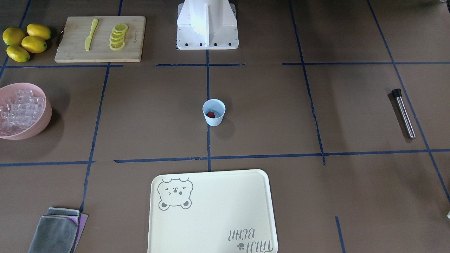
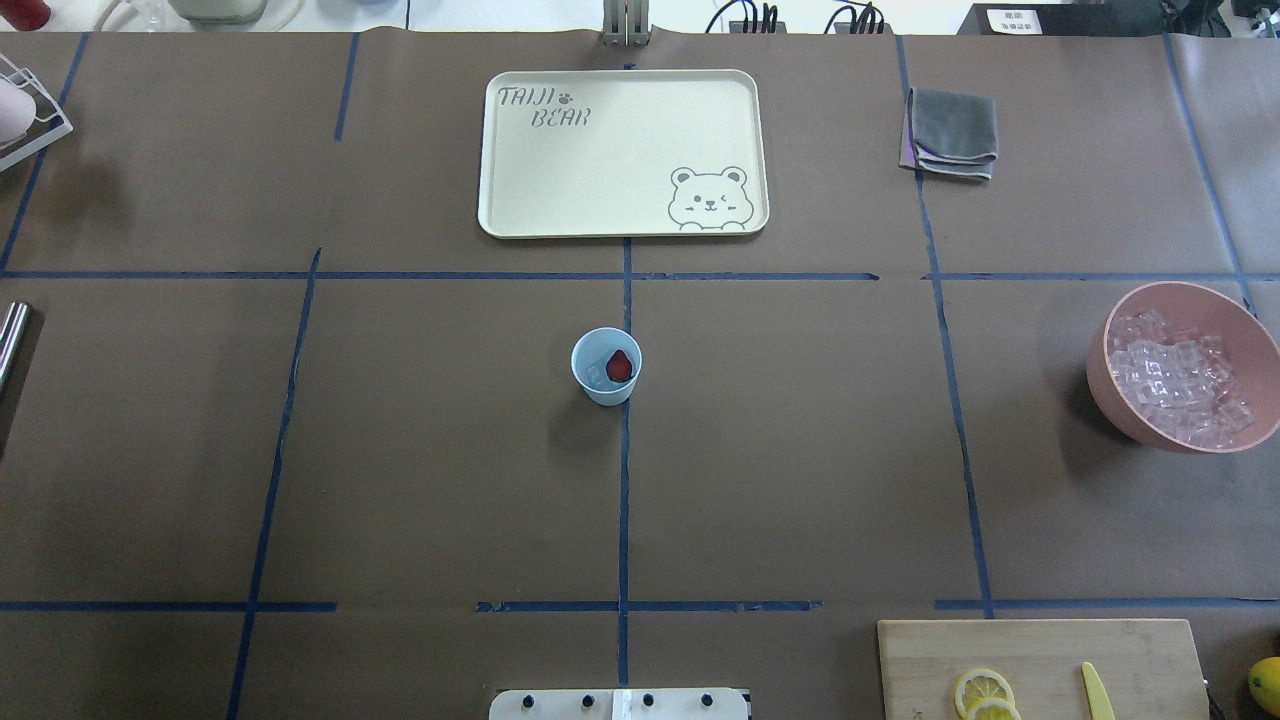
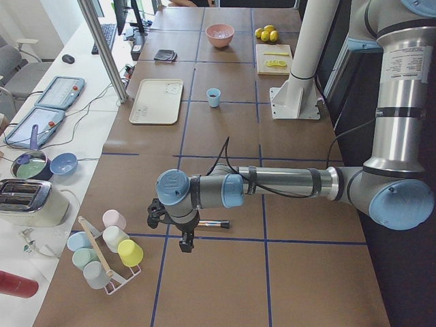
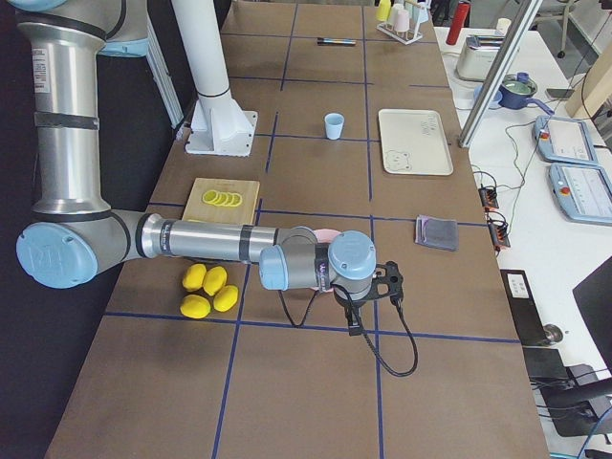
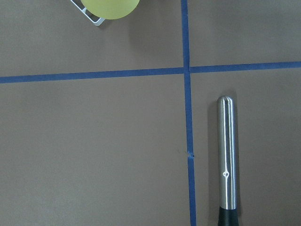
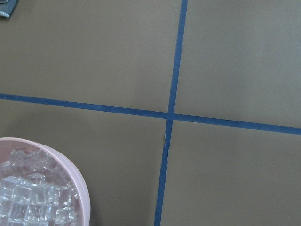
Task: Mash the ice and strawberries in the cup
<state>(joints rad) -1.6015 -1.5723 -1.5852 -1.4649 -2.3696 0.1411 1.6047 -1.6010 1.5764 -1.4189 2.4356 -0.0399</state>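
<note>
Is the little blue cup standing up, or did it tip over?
Standing up. The cup sits on its base with its round mouth facing up, a strawberry and ice inside.

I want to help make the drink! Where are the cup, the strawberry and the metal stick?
cup (image 1: 213, 121), front-facing view, its pale blue outer wall.
strawberry (image 2: 620, 365), overhead view, middle of the red piece.
metal stick (image 5: 227, 150), left wrist view, its shiny shaft.

Cup (image 2: 606, 366) stands well apart from tray (image 2: 600, 170), bowl (image 1: 41, 127), muddler (image 1: 404, 116).
</note>
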